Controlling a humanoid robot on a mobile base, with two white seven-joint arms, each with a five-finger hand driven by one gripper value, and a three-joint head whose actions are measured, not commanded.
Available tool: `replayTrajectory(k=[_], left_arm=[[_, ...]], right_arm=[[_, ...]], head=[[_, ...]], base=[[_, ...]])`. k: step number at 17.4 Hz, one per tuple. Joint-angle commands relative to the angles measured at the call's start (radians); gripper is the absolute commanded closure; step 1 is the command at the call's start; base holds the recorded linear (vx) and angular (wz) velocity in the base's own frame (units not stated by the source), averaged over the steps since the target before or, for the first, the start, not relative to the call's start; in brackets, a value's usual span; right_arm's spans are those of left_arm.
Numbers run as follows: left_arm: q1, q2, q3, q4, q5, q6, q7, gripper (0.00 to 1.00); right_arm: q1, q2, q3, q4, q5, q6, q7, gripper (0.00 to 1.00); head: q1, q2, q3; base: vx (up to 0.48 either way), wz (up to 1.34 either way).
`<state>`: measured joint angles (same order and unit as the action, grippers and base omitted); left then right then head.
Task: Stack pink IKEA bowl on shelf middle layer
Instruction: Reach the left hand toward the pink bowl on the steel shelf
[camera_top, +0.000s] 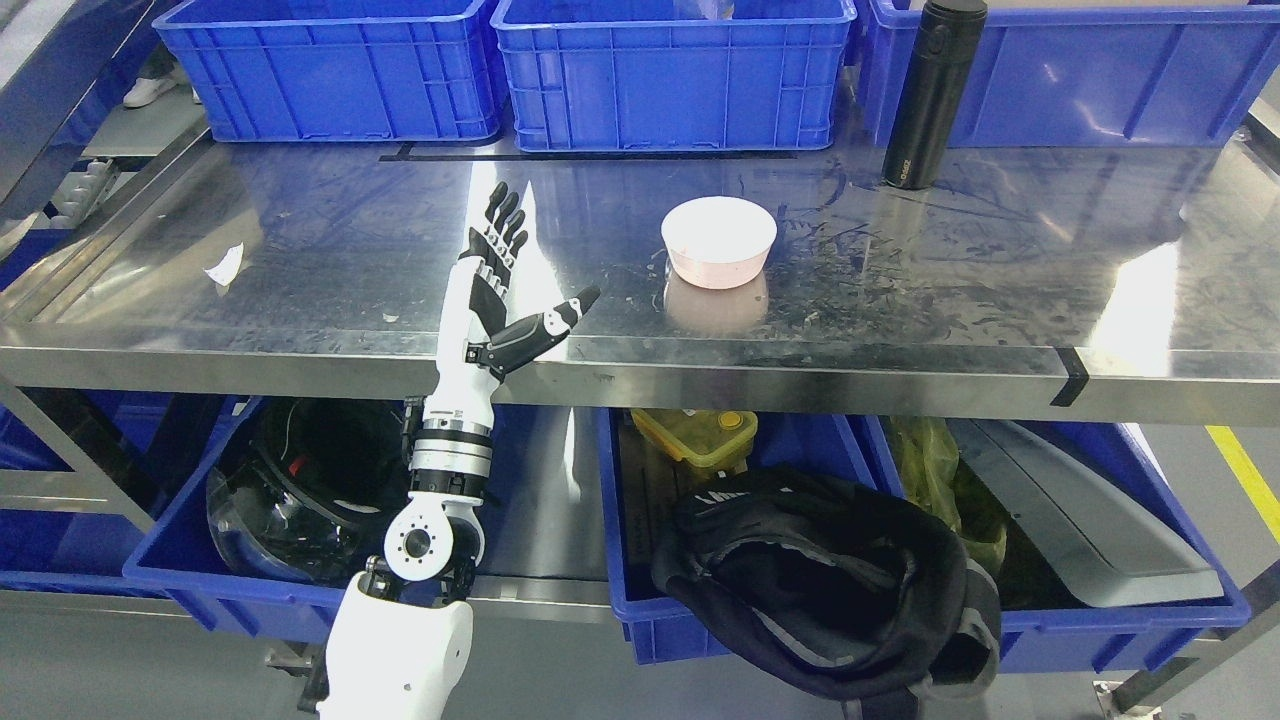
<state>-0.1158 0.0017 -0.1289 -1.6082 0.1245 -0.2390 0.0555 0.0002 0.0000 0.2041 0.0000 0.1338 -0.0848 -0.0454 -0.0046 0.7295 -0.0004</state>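
Observation:
A pink bowl sits upright on the steel shelf, a little right of the middle. Whether it is a single bowl or one bowl nested in another, I cannot tell for sure. My left hand reaches up over the shelf's front edge, to the left of the bowl and apart from it. Its fingers are stretched straight and the thumb sticks out to the right, holding nothing. The right arm does not show.
Three blue crates line the back of the shelf. A black flask stands upright behind and to the right of the bowl. A scrap of paper lies at the left. Below, blue bins hold a helmet, a yellow box and bags.

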Motion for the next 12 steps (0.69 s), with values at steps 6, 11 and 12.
replayTrajectory(k=[6, 11, 12], left_arm=[[-0.125, 0.179, 0.038, 0.017, -0.049, -0.002, -0.029, 0.0], [-0.327, 0.287, 0.002, 0.001, -0.367, -0.002, -0.277, 0.02], [-0.365, 0.297, -0.027, 0.002, -0.461, 0.001, -0.337, 0.02]], right_arm=[[0.015, -0.017, 0.0, -0.017, 0.0, 0.0, -0.001, 0.0], [0.015, -0.017, 0.0, -0.017, 0.0, 0.0, -0.001, 0.0], [0.015, -0.017, 0.0, -0.017, 0.0, 0.0, -0.001, 0.0]], head=[[0.0, 0.0, 0.0], [0.0, 0.0, 0.0], [0.0, 0.0, 0.0]], base=[[0.0, 0.0], [0.0, 0.0], [0.0, 0.0]])
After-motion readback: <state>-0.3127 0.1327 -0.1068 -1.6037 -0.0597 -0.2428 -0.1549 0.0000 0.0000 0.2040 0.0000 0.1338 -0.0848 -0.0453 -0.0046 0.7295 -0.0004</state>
